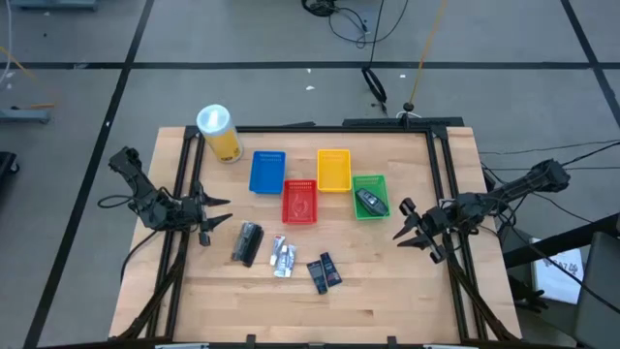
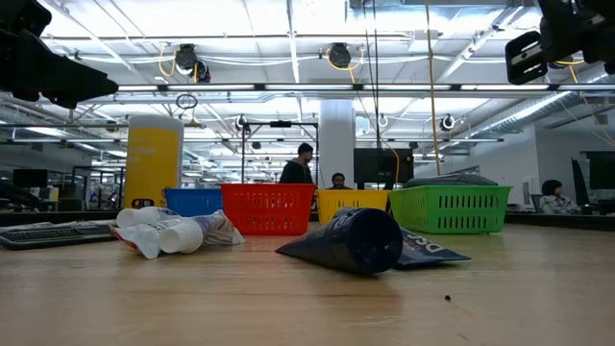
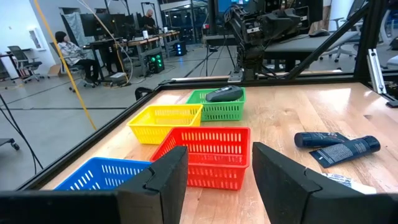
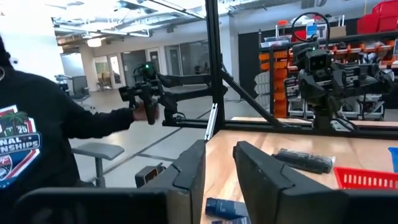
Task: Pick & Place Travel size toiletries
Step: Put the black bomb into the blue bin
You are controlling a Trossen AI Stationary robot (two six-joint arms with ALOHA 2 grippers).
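my right tool (image 1: 412, 233): fingers narrow, empty, above worktop (image 1: 387, 291) right edge | my left tool (image 1: 215, 215): fingers apart, empty, left side | dark rounded piece (image 1: 368, 202) in green basket (image 1: 380, 182)

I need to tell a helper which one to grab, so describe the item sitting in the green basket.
Find the row of four small baskets mid-table; the green basket is nearest the right arm. Inside lies a dark grey rounded piece, the only toiletry in any basket, while the rest lie loose on the wood.

The wooden table (image 1: 387, 291) carries four baskets (image 1: 317, 186), a yellow canister (image 1: 219, 131) and scattered toiletries (image 1: 286, 257).
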